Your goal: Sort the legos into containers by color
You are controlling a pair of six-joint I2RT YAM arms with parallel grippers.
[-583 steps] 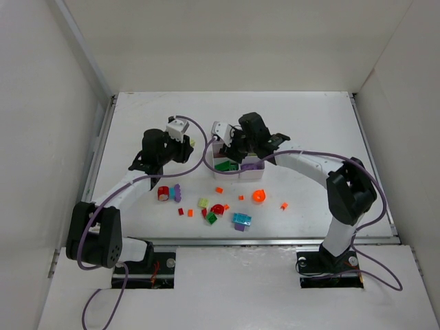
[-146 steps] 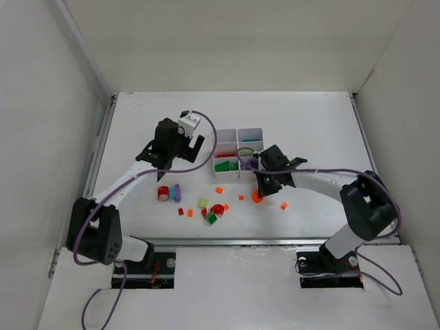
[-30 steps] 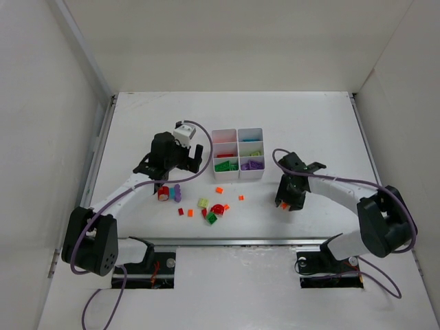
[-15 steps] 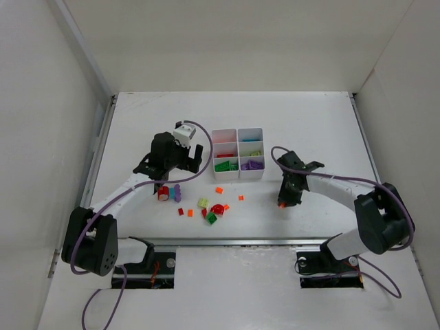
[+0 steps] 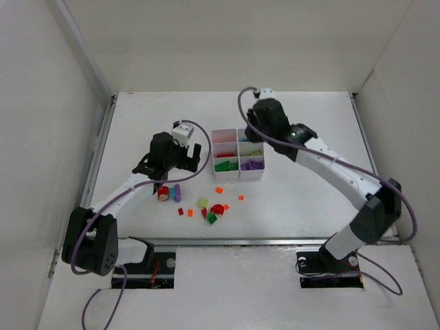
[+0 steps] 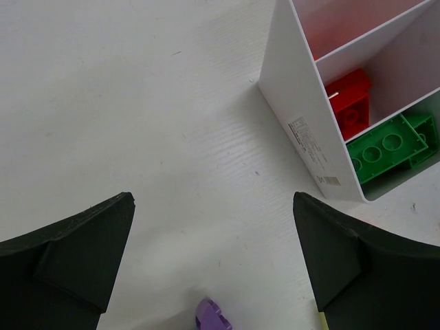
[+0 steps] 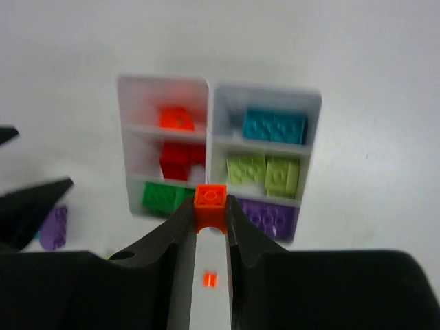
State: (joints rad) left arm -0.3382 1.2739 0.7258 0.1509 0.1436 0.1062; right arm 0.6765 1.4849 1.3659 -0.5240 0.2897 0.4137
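Right tool (image 7: 210, 206) clenched on orange brick (image 7: 210, 195), now over tray (image 7: 210, 93), up from worktop (image 5: 309, 137) at its 4 o'clock; orange compartment (image 7: 141, 110) next; left tool (image 6: 213, 240) released, 9 o'clock of tray

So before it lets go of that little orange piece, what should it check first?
1. Orange brick pinched in the right tool: ok.
2. Orange compartment of the tray has free space: ok.
3. Brick directly over that compartment: cannot tell from these angles.
4. Left tool open, beside the tray, out of the way: ok.
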